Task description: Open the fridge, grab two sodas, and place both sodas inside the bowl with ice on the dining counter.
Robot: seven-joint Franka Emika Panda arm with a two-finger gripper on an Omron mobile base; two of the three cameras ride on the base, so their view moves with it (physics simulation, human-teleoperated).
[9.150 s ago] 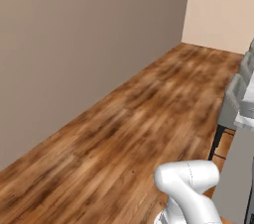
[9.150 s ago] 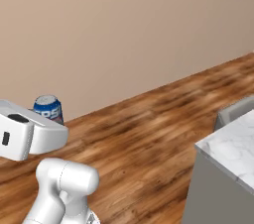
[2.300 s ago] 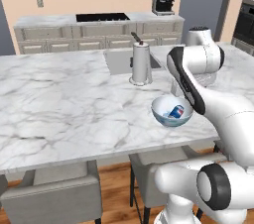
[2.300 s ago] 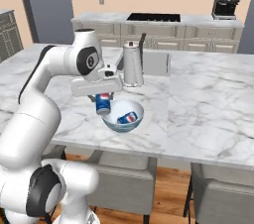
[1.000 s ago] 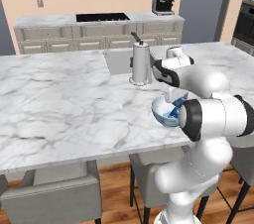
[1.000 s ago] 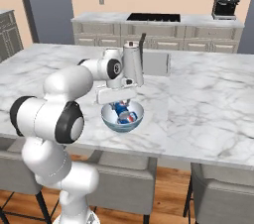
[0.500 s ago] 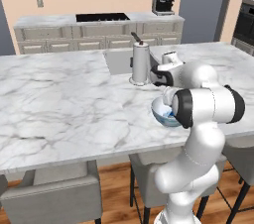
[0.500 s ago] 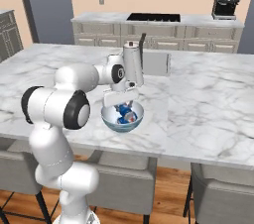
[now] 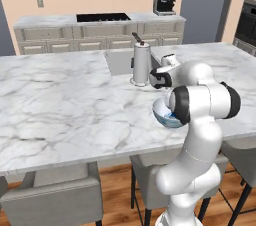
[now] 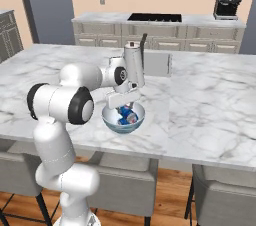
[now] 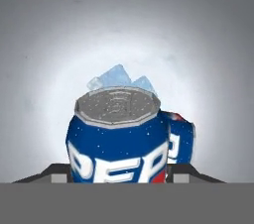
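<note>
Two sodas are seen in the bowl with ice (image 10: pixel 123 120) on the dining surface (image 10: pixel 210 100). In the hand view, the nearer soda (image 11: pixel 117 139) stands with its silver top facing the camera, and the second soda (image 11: pixel 180 141) is touching it on one side, partly hidden behind it. Pale blue ice cubes (image 11: pixel 116 78) are seen just beyond the cans, against the pale inner wall of the bowl. In the right base view the blue-and-white cans (image 10: pixel 127 115) are visible inside the bowl, below the tool (image 10: pixel 121 105).

The tool is lowered into the bowl, with its tips on either side of the nearer can, so the jaws stand about a can's width apart. Whether the can is gripped or merely straddled cannot be told.

The bowl (image 9: pixel 161 115) is placed near the front edge of the surface, partly hidden by the arm in the left base view. A paper towel roll on a holder stands just behind the bowl. Grey stools (image 10: pixel 222 192) are set under the front edge.
</note>
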